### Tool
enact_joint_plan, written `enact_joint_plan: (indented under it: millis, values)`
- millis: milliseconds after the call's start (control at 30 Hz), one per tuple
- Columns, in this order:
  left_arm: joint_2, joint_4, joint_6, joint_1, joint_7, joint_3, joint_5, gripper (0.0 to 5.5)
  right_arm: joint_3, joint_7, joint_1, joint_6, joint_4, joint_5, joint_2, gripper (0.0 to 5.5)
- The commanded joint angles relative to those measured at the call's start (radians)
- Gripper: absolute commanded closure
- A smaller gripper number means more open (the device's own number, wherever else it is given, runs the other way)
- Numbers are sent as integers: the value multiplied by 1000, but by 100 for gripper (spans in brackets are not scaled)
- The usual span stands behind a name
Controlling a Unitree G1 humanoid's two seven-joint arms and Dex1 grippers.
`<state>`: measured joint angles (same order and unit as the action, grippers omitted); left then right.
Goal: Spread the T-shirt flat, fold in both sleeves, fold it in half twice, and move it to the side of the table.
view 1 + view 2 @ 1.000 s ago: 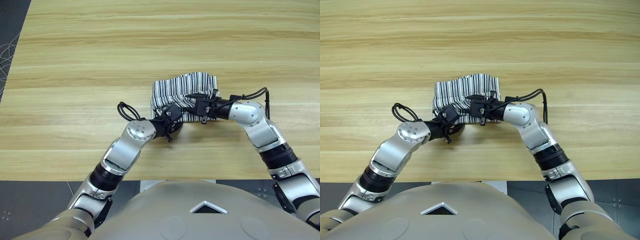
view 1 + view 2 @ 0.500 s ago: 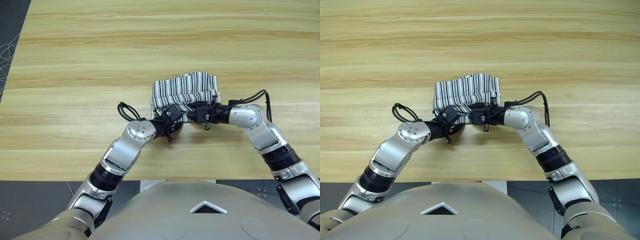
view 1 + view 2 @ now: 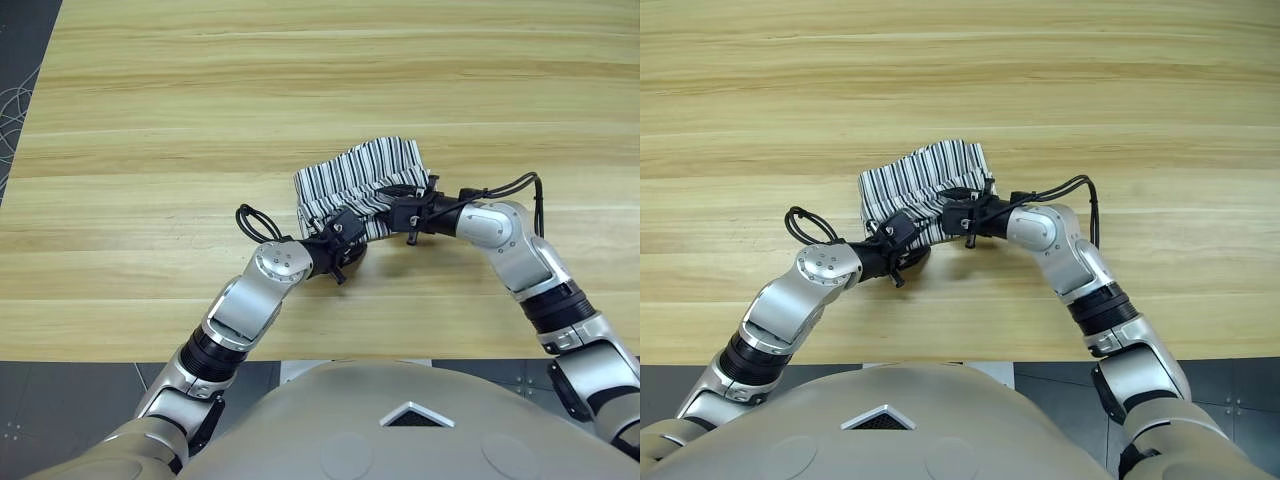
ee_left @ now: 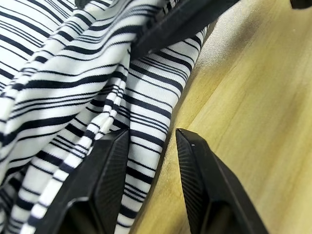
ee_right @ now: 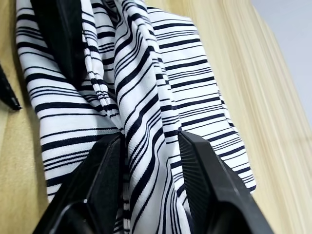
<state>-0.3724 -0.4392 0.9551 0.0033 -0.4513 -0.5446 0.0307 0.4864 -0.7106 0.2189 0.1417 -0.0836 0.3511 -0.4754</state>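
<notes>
The black-and-white striped T-shirt (image 3: 360,178) lies folded into a small packet on the wooden table (image 3: 200,120), skewed with its right side farther from me. My left gripper (image 3: 340,238) is at the packet's near left corner. In the left wrist view that gripper (image 4: 152,134) has the folded edge of the T-shirt (image 4: 73,73) between its fingers. My right gripper (image 3: 398,211) is at the near right edge. In the right wrist view it (image 5: 148,139) is part open around a bunched fold of the T-shirt (image 5: 195,83).
Bare wooden table stretches far ahead and to both sides of the packet. The table's near edge (image 3: 330,358) runs just below my arms, and dark floor (image 3: 20,60) shows past its left edge.
My right gripper has moved away from me with the shirt's right side, so the packet has turned and now sits skewed. The left gripper has stayed in place.
</notes>
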Motion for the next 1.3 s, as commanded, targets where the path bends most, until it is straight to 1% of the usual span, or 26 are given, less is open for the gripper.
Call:
enact_joint_plan:
  millis: [33,233,400,533,633,733,900,1000,1067,1200,1300]
  values:
    - [-35,117,112,98,-7,-78,11,376,-27,28,46,-4,-14,15,4,362]
    - [-28,106,114,98,-2,-85,16,376,14,256,64,24,-128,198,48,362]
    - [-22,103,111,99,2,-98,17,376,28,373,83,19,-182,268,108,362]
    - [-17,115,101,95,4,-105,17,376,20,488,127,7,-241,297,185,362]
    - [-15,123,96,96,6,-111,16,376,-3,537,157,-1,-261,274,235,362]
    - [-15,126,94,96,8,-116,16,376,-26,554,180,-6,-267,252,259,362]
    - [-13,128,90,95,9,-119,17,376,-22,599,208,-85,-327,305,283,362]
    - [-13,129,88,94,10,-119,16,376,-21,558,208,-145,-358,295,289,362]
    - [-13,130,87,94,10,-119,16,376,-32,467,200,-195,-359,254,284,362]
    - [-12,131,84,93,11,-118,16,376,-11,246,189,-237,-325,210,211,362]
    - [-12,132,84,93,10,-119,16,376,-55,77,177,-273,-234,85,186,362]
